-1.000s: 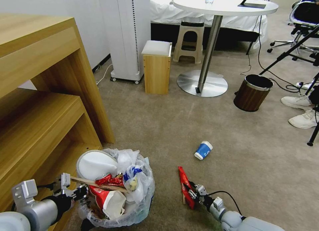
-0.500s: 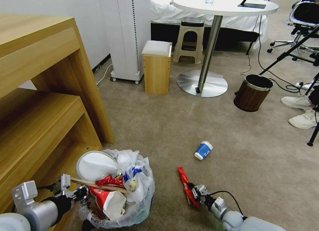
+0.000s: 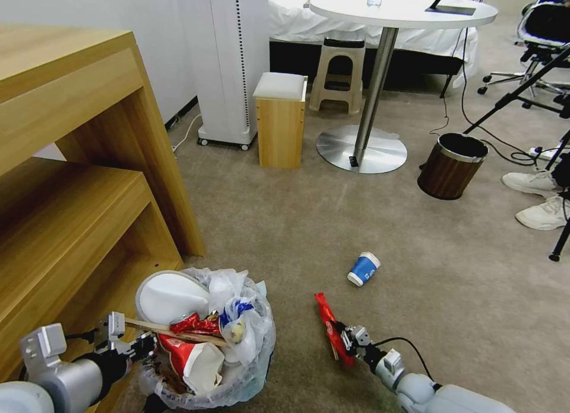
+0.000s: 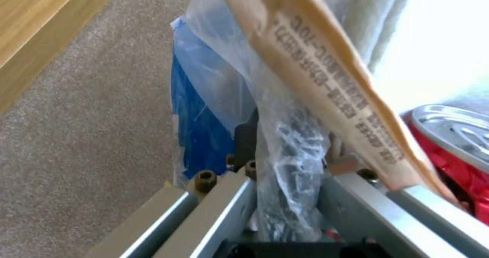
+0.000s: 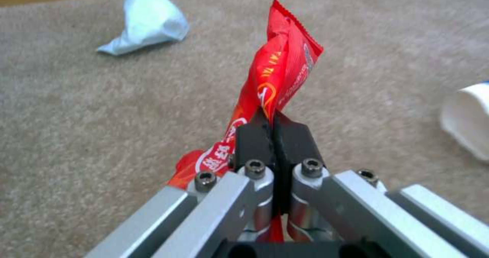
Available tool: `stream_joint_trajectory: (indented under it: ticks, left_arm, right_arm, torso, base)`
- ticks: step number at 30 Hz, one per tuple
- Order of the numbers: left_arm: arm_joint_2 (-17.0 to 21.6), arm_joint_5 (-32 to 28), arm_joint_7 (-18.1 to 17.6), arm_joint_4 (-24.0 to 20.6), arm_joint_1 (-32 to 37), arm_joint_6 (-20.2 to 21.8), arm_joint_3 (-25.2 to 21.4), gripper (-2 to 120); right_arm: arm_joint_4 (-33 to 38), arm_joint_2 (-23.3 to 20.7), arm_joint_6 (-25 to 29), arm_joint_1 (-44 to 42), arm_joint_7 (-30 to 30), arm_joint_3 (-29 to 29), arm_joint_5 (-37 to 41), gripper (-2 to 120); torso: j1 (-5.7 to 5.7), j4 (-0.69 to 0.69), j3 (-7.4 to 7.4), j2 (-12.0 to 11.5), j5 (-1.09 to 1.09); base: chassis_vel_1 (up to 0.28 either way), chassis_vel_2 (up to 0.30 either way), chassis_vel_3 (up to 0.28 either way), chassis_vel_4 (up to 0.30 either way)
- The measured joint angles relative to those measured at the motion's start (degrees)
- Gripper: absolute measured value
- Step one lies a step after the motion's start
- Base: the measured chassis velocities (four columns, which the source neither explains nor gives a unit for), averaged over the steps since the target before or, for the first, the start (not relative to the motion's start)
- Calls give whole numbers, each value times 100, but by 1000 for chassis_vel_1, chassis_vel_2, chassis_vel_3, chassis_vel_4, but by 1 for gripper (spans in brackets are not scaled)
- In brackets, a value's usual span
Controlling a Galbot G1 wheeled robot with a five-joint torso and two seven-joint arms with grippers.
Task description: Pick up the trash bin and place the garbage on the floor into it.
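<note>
Progress: well along, as I judged it; trash bin [image 3: 208, 341] already packed with litter, three loose pieces left – the red wrapper [image 3: 328, 328] in hand, the blue paper cup [image 3: 363, 268] and a pale crumpled scrap
Right claw: right claw [image 3: 344, 339] low over the floor [image 3: 415, 318], pads pressed together on the red wrapper [image 5: 277, 78]; wrapper's upper part stood above the pads, the rest hung below
Left claw: left claw [image 3: 139, 346] at the bin's rim beside the wooden shelf unit [image 3: 77, 181]; fingers narrowed onto the rim and crinkled liner bag [image 4: 285, 151]; bin looked held, though whether lifted off the carpet – couldn't tell
Bin contents: white slipper [image 3: 169, 295] at the back; wooden stick [image 3: 172, 328] lying across the top; red can [image 4: 453, 143] by the claw; red-white carton [image 3: 190, 356] toward the front; tissues and plastic heaped to the rim
Still on floor: blue paper cup on its side, near the wrapper, well apart from the bin; a pale crumpled scrap [image 5: 148, 21] farther off
Other container: brown wood-grain bin [image 3: 451, 165] stood by the round surface's base [image 3: 361, 148]; inside dark, contents not visible
Left to do: wrapper into the bin, then cup and scrap
</note>
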Motion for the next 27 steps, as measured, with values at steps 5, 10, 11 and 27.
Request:
stream_joint_trajectory:
  ticks: [5, 10, 11, 27]
  left_arm:
    - [4, 60, 22, 0, -35, 11, 46, 0]
    - [12, 142, 60, 0, -107, 19, 114, 0]
    - [11, 168, 74, 0, -117, 24, 135, 0]
    - [72, 340, 241, 258, -310, 83, 371, 0]
  right_arm:
    - [86, -136, 58, -70, -37, 181, -42, 0]
    - [297, -309, 105, -155, -52, 327, -90, 0]
    - [357, -354, 122, -157, -52, 360, -81, 0]
    - [1223, -1042, 279, -98, -174, 821, -70, 0]
  torso:
    - [0, 0, 0, 0, 2]
    - [0, 0, 0, 0, 2]
    - [0, 0, 0, 0, 0]
    - [0, 0, 0, 0, 2]
  base:
    - [0, 0, 0, 0]
    - [0, 0, 0, 0]
    - [0, 0, 0, 0]
    - [0, 0, 0, 0]
